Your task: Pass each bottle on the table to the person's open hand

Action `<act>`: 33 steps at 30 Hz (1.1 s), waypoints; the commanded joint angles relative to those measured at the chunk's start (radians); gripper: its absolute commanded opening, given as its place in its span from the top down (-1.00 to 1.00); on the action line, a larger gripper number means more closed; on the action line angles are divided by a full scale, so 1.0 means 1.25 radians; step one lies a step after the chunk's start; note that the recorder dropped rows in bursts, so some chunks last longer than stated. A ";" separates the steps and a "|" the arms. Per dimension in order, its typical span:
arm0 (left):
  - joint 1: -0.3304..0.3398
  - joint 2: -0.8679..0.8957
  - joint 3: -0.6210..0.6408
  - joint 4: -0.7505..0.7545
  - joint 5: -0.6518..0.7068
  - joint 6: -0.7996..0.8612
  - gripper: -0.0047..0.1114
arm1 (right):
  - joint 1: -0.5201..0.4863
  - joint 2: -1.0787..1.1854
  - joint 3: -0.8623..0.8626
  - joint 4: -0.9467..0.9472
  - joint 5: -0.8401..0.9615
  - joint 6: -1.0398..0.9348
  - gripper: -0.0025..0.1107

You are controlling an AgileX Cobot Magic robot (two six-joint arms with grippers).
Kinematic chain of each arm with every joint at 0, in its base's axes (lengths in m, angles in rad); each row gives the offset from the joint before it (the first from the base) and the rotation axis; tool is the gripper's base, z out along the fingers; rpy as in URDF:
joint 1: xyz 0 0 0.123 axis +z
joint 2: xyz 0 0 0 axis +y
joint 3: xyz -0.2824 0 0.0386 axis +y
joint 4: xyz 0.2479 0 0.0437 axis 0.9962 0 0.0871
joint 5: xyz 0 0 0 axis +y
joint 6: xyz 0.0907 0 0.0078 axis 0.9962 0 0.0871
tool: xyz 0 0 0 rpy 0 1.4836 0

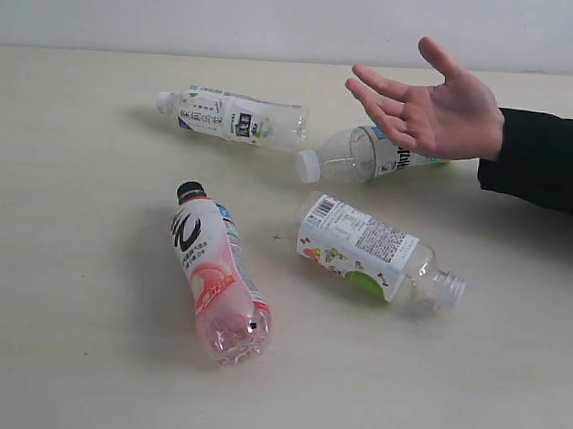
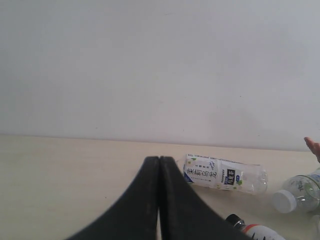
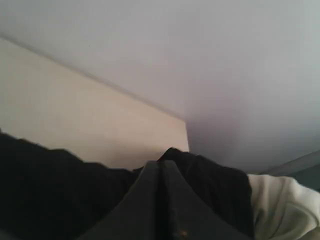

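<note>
Table (image 1: pixel 58 305): it is carrying all four bottles, each lying on its side, and its far edge is meeting a plain pale wall (image 1: pixel 184 5).
Far bottle (image 1: pixel 233 117): white-labelled, it is lying closest to the table's far edge, its white cap pointing toward the left edge.
Capped bottle (image 1: pixel 357 152): it is lying just right of the far bottle, its white cap pointing toward the table's middle. Its base end is disappearing behind the hand.
Barcode bottle (image 1: pixel 364 246): it is lying near the table's middle. Its printed white label is facing up and its neck is pointing toward the right edge.
Pink bottle (image 1: pixel 219 274): it is lying nearest the near edge, left of the barcode bottle and apart from it. Its black cap is pointing toward the far edge.
Open hand (image 1: pixel 432 105): it is reaching in from the right edge, palm up and fingers spread, over the capped bottle's base end. Whether it is touching that bottle cannot be told.
Black sleeve (image 1: pixel 552 162): it is covering the arm behind the hand.
Left gripper (image 2: pixel 159 160): its jaws are pressing flat together with nothing between them, and its camera is looking across the table toward the far bottle.
Right gripper (image 3: pixel 160 165): its jaws are likewise meeting with no gap and gripping nothing. Dark cloth (image 3: pixel 50 190) is filling the view behind it.
</note>
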 commanded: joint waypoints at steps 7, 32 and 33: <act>0.002 -0.005 -0.001 -0.003 -0.002 -0.002 0.92 | 0.158 0.155 -0.159 0.695 0.381 -0.505 0.92; 0.002 -0.005 -0.001 -0.003 -0.002 -0.002 0.92 | 0.193 0.437 -0.159 0.964 0.312 -0.709 -0.14; 0.002 -0.005 -0.001 -0.003 -0.002 -0.002 0.92 | 0.193 0.443 -0.159 0.964 0.314 -0.709 -0.14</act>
